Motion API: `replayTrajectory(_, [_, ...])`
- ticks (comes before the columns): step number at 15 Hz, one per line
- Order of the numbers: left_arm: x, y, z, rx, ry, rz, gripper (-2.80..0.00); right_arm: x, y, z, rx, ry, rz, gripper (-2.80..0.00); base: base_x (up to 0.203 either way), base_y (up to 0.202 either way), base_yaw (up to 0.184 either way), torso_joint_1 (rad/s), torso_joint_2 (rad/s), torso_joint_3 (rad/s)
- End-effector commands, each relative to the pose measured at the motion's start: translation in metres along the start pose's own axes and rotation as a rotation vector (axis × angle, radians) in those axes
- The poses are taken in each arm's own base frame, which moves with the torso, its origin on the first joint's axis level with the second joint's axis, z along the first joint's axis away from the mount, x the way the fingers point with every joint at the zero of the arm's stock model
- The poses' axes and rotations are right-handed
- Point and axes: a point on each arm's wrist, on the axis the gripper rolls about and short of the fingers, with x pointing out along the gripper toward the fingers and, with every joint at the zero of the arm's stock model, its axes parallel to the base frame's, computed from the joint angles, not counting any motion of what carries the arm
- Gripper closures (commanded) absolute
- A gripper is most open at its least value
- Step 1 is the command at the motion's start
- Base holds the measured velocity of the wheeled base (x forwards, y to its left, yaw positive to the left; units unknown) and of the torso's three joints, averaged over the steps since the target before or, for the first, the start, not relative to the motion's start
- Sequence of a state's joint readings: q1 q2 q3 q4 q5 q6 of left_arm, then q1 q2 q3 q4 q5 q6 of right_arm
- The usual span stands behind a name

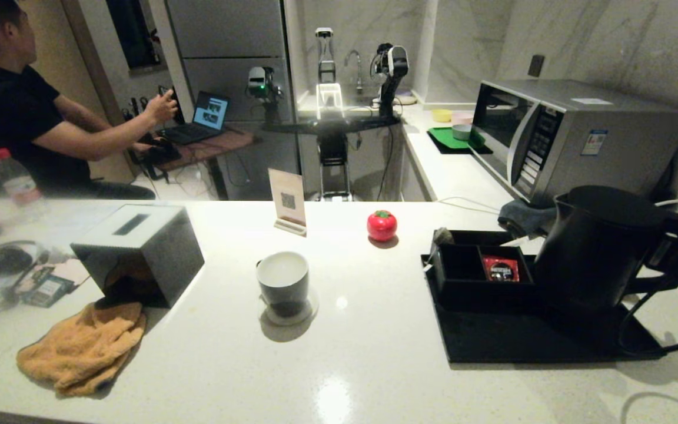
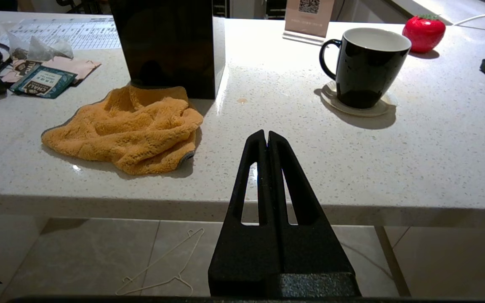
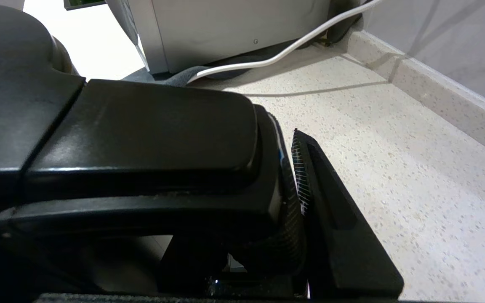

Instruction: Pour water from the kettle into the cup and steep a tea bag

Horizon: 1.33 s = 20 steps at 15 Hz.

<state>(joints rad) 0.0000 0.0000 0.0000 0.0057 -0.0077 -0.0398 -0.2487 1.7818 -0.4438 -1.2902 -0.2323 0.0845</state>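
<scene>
I note the kettle [image 1: 595,250] on the black tray's [image 1: 521,347] right end, my right gripper [image 3: 286,185] clamped on its handle. Cup [image 1: 283,282] sits left of the tray, bare counter between. Left gripper [image 2: 266,136] closed, empty, off the counter edge.

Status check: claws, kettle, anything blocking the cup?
Right claw shut on kettle handle. Left claw shut, parked off counter edge. Cup empty, path clear.
</scene>
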Motion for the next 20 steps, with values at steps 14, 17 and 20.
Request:
replayTrajectory(14, [0.0,0.0,0.0,-0.001,0.0,0.0,0.0,-0.019,-0.013,0.018,-0.018,-0.031,-0.035,0.0,0.0,0.0,0.0,0.0,0.0,0.0])
replayTrajectory(17, [0.0,0.0,0.0,0.0,0.0,0.0,0.0,-0.02,-0.014,0.023,-0.019,-0.025,-0.039,0.0,0.0,0.0,0.0,0.0,0.0,0.0])
replayTrajectory(20, [0.0,0.0,0.0,0.0,0.0,0.0,0.0,-0.025,-0.014,0.028,-0.018,-0.029,-0.01,0.0,0.0,0.0,0.0,0.0,0.0,0.0])
